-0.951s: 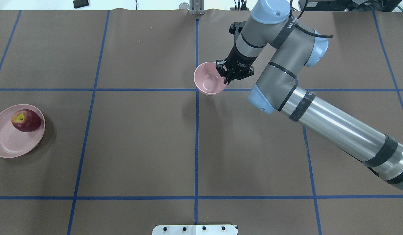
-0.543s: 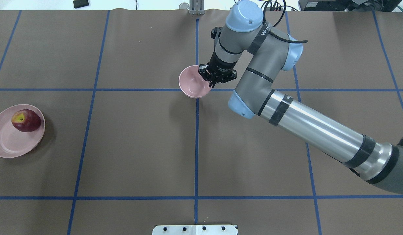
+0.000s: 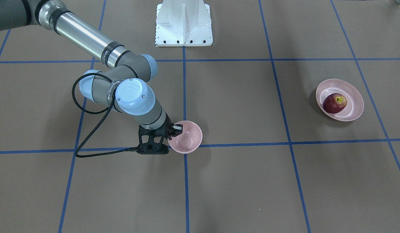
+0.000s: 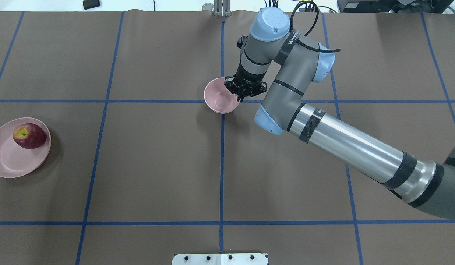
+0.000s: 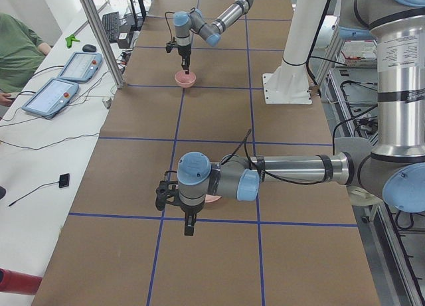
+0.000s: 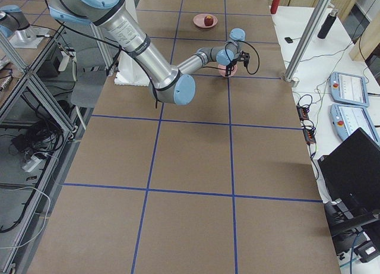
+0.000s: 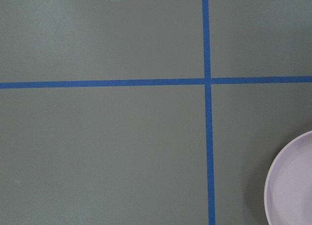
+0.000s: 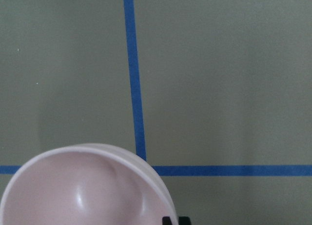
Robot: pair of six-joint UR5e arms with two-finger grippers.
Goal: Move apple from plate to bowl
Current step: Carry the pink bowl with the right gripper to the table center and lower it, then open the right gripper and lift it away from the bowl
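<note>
- Jaws of your left gripper (image 5: 189, 225) point down over the near, left end of the table (image 5: 119, 186); you cannot tell whether they are apart or together.
- From its wrist you see crossing blue tape lines (image 7: 207, 81) and one edge of the pale pink plate (image 7: 292, 186).
- Your dark red apple (image 4: 29, 135) sits on that plate, toward its far rim, with its yellow-green stem patch up.
- Farther on, at mid-table, your right gripper (image 4: 238, 96) is clamped on the rim of the small pink bowl (image 4: 217, 101), one finger inside, well apart from the apple.
</note>
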